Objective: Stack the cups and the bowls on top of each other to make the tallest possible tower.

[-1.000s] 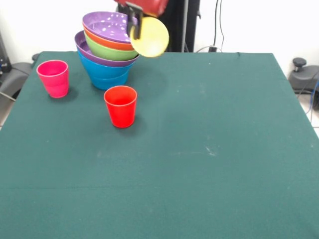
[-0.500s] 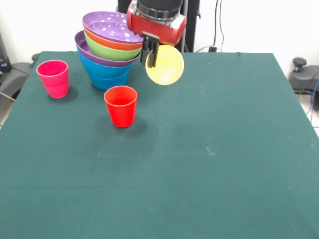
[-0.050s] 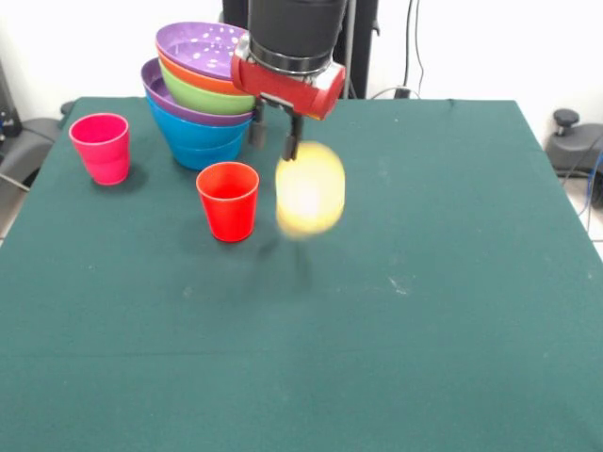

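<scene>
The tower of nested bowls (image 3: 201, 104) stands at the table's far left, blue lowest, with purple, green, orange and a purple bowl on top. A red cup (image 3: 228, 200) stands upright in front of it, and a pink cup (image 3: 100, 147) stands upright to the left. My gripper (image 3: 275, 137) hangs just right of the tower with its fingers apart and nothing between them. The yellow cup (image 3: 309, 188) is a blurred shape in the air just below the fingers, right of the red cup and free of the gripper.
The green table (image 3: 424, 282) stretches open to the right and front. Dark equipment and cables sit off the table at both far corners.
The arm came down and forward, to the right of the tower. The fingers spread and the yellow cup left them, dropping toward the table.
</scene>
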You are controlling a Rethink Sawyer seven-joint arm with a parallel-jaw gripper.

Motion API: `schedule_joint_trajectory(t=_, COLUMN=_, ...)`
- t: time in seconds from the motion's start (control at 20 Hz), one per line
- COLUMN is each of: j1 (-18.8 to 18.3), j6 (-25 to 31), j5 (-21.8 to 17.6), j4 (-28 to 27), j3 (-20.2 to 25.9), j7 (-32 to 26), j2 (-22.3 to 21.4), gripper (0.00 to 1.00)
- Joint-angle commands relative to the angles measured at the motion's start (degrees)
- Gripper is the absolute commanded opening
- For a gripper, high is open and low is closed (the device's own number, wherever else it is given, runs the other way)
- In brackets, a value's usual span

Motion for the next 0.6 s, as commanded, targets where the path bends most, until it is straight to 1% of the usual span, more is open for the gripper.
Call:
schedule_joint_trajectory(t=0.05, j1=0.1, j6=-6.3, j5=1.1, j4=-0.2, j3=2.3, j7=7.8, j2=3.3, gripper=1.0)
schedule_joint_trajectory(t=0.1, j1=0.1, j6=-8.6, j5=0.3, j4=-0.7, j3=2.3, j7=7.2, j2=3.6, gripper=1.0)
schedule_joint_trajectory(t=0.25, j1=0.6, j6=-11.6, j5=-0.8, j4=-3.1, j3=2.2, j7=6.4, j2=5.2, gripper=1.0)
schedule_joint_trajectory(t=0.35, j1=0.9, j6=-10.3, j5=0.0, j4=-4.5, j3=2.3, j7=6.0, j2=5.8, gripper=1.0)
schedule_joint_trajectory(t=0.4, j1=1.3, j6=-9.5, j5=0.2, j4=-4.9, j3=1.6, j7=6.5, j2=5.7, gripper=1.0)
schedule_joint_trajectory(t=0.5, j1=2.0, j6=-8.3, j5=0.8, j4=-4.2, j3=0.4, j7=7.4, j2=4.8, gripper=1.0)
schedule_joint_trajectory(t=0.6, j1=2.0, j6=-8.8, j5=1.2, j4=-3.1, j3=0.0, j7=7.6, j2=4.2, gripper=1.0)
